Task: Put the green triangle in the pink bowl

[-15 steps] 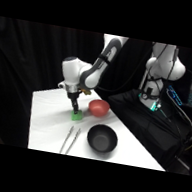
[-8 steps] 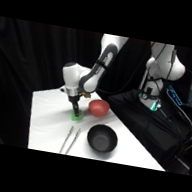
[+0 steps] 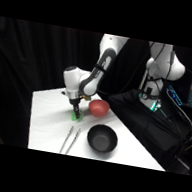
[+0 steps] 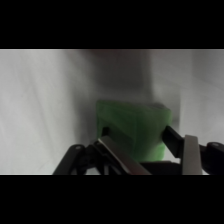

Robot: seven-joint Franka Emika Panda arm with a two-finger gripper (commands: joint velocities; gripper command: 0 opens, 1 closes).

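Note:
The green triangle lies on the white table, just left of the pink bowl. My gripper has come down from above right onto the block. In the wrist view the green triangle fills the middle, and my gripper stands open around it. One finger sits at the block's left side and the other at its right side, both close against it. The pink bowl is out of the wrist view.
A larger black bowl stands near the table's front, right of the metal tongs. Black cloth and cables cover the area to the right of the table. The table's left edge is well away from the block.
The gripper has moved lower, down onto the green triangle. The bowls and the tongs have not moved.

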